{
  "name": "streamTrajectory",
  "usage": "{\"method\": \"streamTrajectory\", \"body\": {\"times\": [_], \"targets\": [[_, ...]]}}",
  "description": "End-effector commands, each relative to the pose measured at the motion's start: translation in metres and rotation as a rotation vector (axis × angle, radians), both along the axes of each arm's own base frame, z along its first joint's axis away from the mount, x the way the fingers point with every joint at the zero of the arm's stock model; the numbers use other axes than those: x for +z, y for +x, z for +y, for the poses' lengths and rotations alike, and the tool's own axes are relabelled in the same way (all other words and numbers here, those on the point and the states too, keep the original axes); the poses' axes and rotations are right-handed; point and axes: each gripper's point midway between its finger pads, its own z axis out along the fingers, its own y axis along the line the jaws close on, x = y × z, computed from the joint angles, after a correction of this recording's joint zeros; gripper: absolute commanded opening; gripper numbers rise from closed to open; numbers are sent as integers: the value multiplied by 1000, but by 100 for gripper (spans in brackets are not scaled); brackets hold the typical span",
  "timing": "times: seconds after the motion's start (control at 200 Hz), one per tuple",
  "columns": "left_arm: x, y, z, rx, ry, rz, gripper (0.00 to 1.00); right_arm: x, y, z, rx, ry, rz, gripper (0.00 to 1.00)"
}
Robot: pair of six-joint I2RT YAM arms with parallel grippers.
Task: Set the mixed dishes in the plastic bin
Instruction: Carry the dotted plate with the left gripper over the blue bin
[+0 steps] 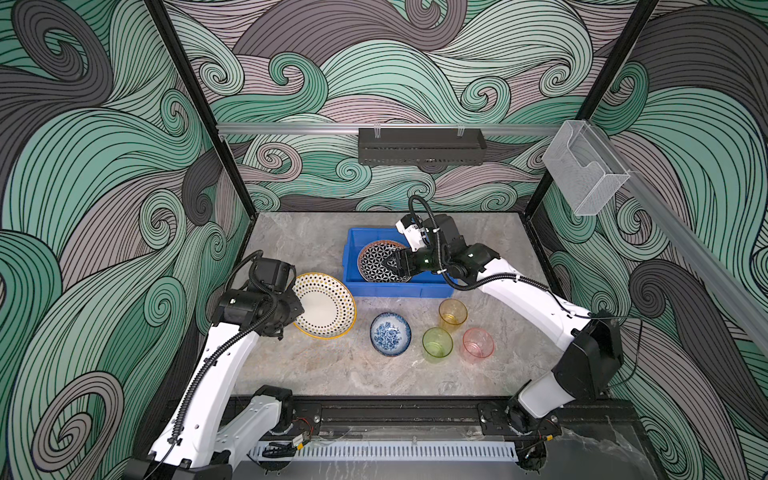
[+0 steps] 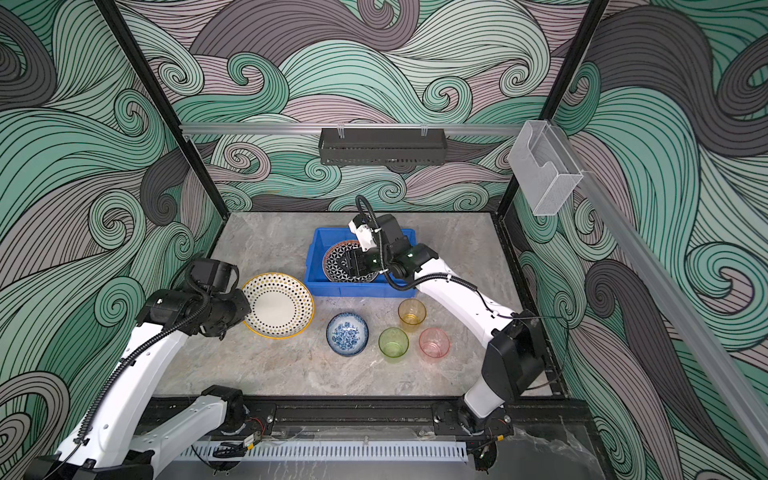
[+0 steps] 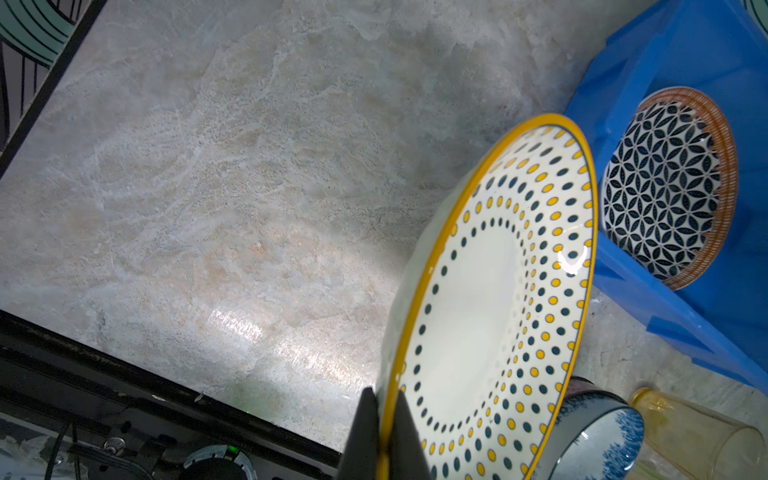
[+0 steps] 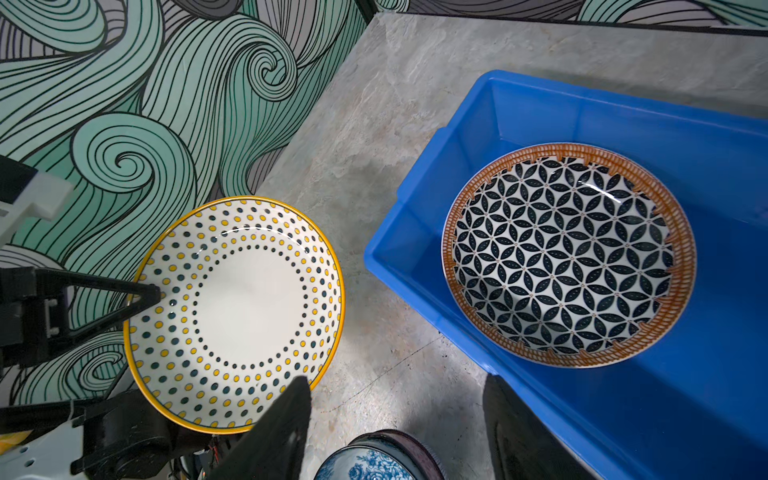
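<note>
The blue plastic bin (image 1: 352,266) (image 2: 318,259) (image 4: 540,112) (image 3: 685,50) stands at the back middle of the table. A geometric-patterned plate (image 1: 374,262) (image 4: 567,253) (image 3: 665,187) with an orange rim lies flat in it. My right gripper (image 1: 392,266) (image 2: 347,262) (image 4: 399,386) hovers open over that plate, holding nothing. My left gripper (image 1: 297,309) (image 3: 384,405) is shut on the left rim of the dotted plate (image 1: 326,305) (image 2: 280,307) (image 3: 490,299) (image 4: 245,303), which tilts left of the bin. The blue-floral bowl (image 1: 390,334), orange cup (image 1: 453,313), green cup (image 1: 437,344) and pink cup (image 1: 478,344) stand on the table in front.
A long black perforated tray (image 1: 422,147) hangs on the back wall rail, and a clear holder (image 1: 586,170) on the right wall. Black frame posts stand at the table's back corners. The arms' mounting rail (image 1: 395,415) runs along the front edge.
</note>
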Motion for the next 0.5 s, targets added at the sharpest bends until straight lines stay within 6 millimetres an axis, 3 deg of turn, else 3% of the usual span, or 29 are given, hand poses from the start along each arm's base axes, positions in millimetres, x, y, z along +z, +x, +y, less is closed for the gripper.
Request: {"method": "streamTrajectory", "body": {"times": [0.0,0.496], "targets": [[30,19,-5,-24,-25,-102,0,4,8,-19,-79,-29,-37,67],[61,85,-32,-121,-100,-218,0,0,21,-74,-257,-19,-18,69]]}}
